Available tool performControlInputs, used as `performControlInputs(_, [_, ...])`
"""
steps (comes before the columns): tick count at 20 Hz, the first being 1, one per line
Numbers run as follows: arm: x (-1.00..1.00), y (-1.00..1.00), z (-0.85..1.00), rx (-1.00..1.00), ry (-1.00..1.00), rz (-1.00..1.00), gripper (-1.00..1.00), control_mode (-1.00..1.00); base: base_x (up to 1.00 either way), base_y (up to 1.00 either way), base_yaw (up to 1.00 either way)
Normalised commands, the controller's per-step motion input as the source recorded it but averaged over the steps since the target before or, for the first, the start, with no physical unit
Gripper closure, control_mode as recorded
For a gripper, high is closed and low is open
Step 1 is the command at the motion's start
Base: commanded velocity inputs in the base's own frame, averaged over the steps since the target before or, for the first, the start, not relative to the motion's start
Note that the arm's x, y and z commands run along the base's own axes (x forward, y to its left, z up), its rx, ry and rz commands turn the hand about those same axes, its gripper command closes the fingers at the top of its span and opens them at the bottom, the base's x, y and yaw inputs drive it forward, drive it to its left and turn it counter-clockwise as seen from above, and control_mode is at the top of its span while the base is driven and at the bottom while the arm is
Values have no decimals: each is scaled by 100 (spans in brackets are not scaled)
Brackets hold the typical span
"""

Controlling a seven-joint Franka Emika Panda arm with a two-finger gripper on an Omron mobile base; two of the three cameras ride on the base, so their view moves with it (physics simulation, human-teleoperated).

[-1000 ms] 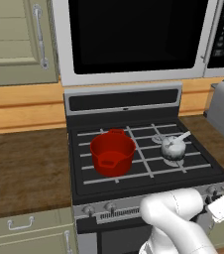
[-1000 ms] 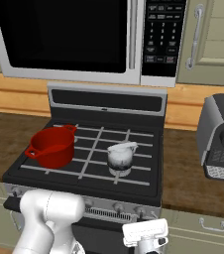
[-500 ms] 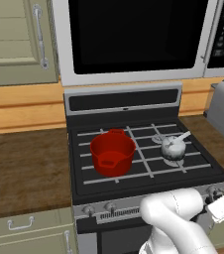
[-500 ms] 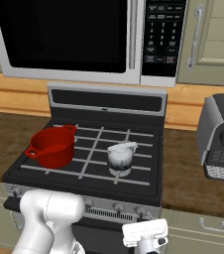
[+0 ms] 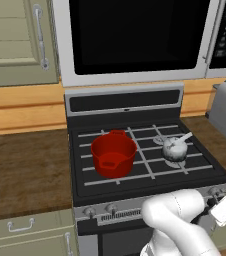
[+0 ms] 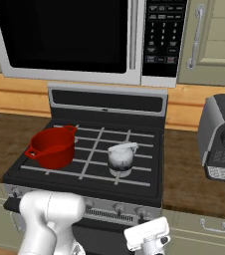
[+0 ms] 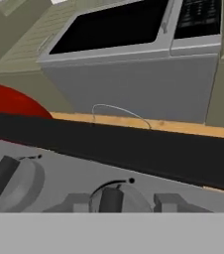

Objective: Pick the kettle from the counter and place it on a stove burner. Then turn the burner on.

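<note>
I see the kettle [image 5: 175, 148] sitting on the stove burner [image 6: 120, 173] at front right, beside the red pot [image 5: 113, 153]. In the hand view my gripper [image 7: 117, 202] straddles a stove knob [image 7: 111, 200]; whether it grips, I cannot tell

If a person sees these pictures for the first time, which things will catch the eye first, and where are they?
The bright red pot stands on the left front of the black stove top. Beside it, the small silver-white kettle sits on the grate over a right-hand burner. Low at the stove's front, the gripper faces a silver knob that lies between its finger tips.
</note>
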Motion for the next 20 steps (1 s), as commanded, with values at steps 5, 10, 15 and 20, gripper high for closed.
performControlInputs(5, [0, 0, 0, -38, -17, 31, 100, -100, 0, 0, 0])
performControlInputs(10, [0, 3, 0, -37, -15, 29, 100, -100, 0, 0, 0])
performControlInputs(15, [0, 11, 0, -30, -9, 21, -100, -100, 0, 0, 0])
performControlInputs(20, [0, 0, 0, -1, 0, 0, -100, -100, 0, 0, 0])
